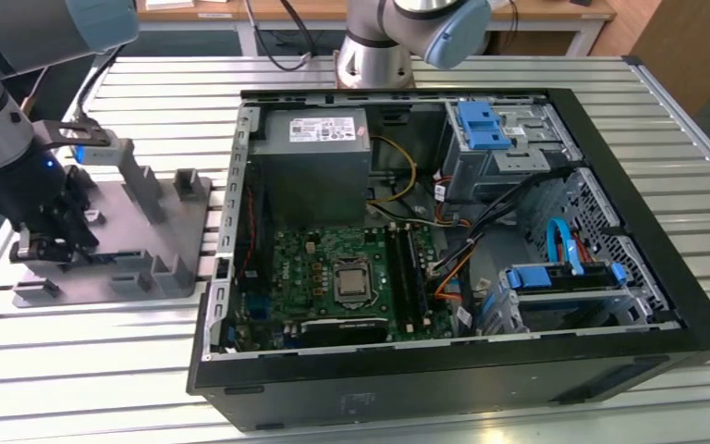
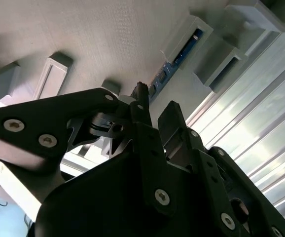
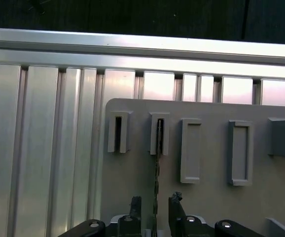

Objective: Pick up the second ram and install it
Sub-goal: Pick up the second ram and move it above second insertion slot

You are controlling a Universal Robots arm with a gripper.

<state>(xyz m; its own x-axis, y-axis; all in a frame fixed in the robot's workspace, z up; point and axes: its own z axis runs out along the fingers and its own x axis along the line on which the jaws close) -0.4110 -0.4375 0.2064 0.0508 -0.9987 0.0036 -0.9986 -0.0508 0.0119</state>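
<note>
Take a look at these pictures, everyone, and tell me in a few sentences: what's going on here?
A robot arm's gripper is down over a grey holder tray that sits beside an open computer case. Its fingers straddle the second ram, which stands on edge in the tray's slots, with a gap on each side. The stick is not yet lifted or installed.

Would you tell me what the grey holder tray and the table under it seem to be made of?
Grey holder tray: probably plastic, perhaps printed; matte, with a fine lined texture in the second wrist view. Table: likely aluminium; bright, reflective ribbed slats.
</note>
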